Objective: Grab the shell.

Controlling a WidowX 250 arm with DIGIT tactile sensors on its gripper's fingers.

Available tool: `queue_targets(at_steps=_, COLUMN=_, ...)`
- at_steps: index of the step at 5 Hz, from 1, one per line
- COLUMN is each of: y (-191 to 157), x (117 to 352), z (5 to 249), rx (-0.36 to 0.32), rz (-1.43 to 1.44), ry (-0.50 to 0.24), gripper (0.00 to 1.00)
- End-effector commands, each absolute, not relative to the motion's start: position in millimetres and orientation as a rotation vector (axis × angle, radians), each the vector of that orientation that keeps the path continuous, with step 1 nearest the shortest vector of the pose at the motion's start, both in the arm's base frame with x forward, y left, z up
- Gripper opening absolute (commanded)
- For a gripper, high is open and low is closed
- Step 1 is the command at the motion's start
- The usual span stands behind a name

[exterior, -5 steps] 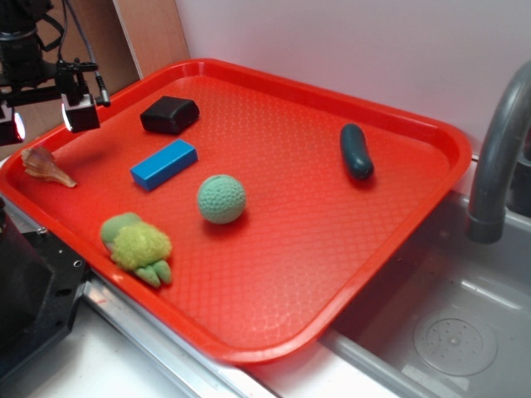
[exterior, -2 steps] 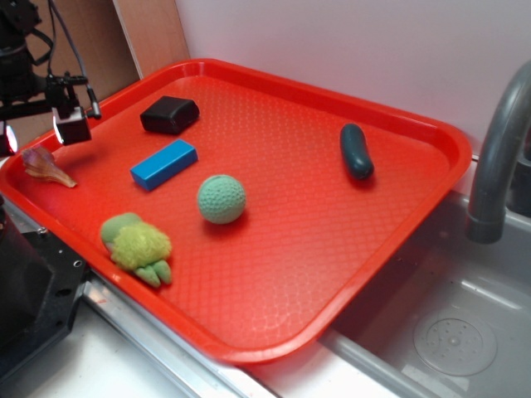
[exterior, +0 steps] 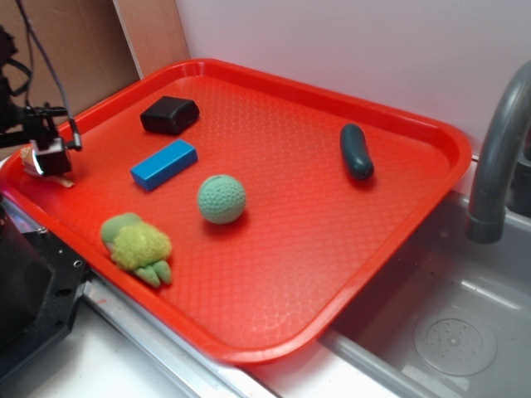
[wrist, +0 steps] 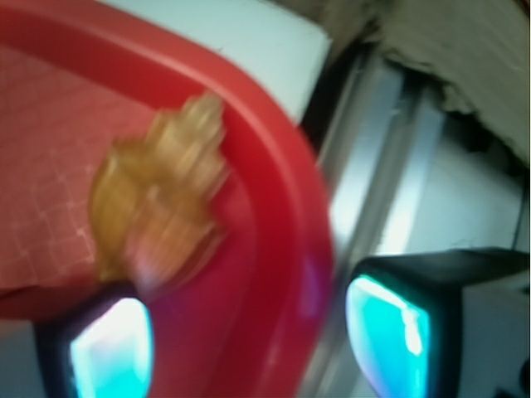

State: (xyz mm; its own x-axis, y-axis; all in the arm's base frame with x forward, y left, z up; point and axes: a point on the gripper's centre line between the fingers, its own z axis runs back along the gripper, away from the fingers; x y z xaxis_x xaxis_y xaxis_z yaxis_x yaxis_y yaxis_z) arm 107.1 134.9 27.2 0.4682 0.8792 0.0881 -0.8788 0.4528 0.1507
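The shell is seen lying on the red tray, close against its left rim. The hand is held directly over it, fingers spread wide apart, with nothing gripped between them.

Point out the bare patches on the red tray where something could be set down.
The tray is widest open between the green ball, the dark cucumber and the near right rim. A smaller patch lies behind the black box. The left corner is crowded: shell, pincer, blue block, plush toy.
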Motion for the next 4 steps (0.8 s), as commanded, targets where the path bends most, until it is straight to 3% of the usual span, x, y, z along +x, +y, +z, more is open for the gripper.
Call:
queue_targets(at_steps=1, y=132, x=126, z=36, rx=0.203, rz=1.011, ry=-0.003, gripper=1.00)
queue_targets(at_steps=2, y=139, x=134, z=74, rx=0.188, rz=1.051, ry=-0.044, gripper=1.00)
queue_targets(at_steps=3, y=146, x=126, z=98, rx=0.177, rz=1.116, ry=-0.093, gripper=1.00)
queue_targets(at_steps=4, y=158, x=127, z=99, rx=0.164, rz=1.165, ry=-0.111, gripper=1.00)
